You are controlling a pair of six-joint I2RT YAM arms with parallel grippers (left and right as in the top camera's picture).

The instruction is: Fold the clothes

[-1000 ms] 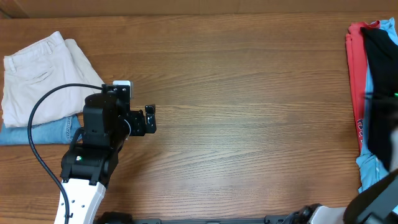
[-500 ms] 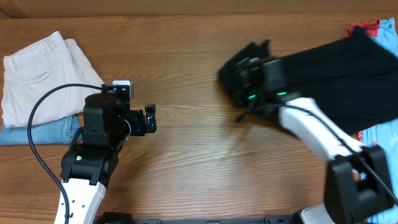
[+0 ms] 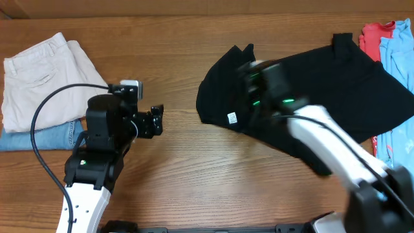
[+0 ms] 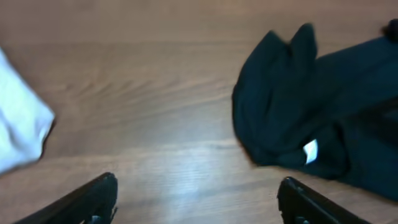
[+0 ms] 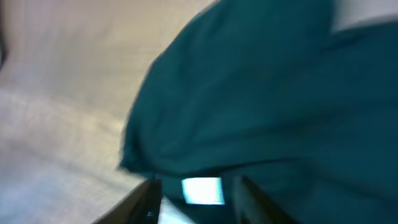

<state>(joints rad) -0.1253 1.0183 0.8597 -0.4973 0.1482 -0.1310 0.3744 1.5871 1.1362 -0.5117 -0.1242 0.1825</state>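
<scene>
Black shirt (image 3: 336, 84) lies on the wooden table (image 3: 194, 188), right of centre, spread loosely and rumpled, not folded. Its left edge is bunched into a rounded lobe with two small peaks at the top. A small white tag (image 3: 231, 118) shows near that lobe's lower edge. At the table's right edge the shirt lies against a red garment (image 3: 372, 35) and a light blue garment (image 3: 398, 52), and appears to overlap them. Right gripper (image 3: 249, 81) is over the shirt's left part, heavily blurred in the overhead view. In the right wrist view its two dark fingers (image 5: 149, 199) appear parted with the tag between them, but blur prevents confirming whether fabric is pinched, so its state cannot be told. Left gripper (image 3: 157, 121) sits over bare wood to the left of the shirt and apart from it. Its fingers (image 4: 102, 199) stand wide apart with nothing between them, pointing towards the shirt. Cream trousers (image 3: 39, 77) lie folded at the table's left edge on top of blue jeans (image 3: 45, 137), well apart from the shirt
</scene>
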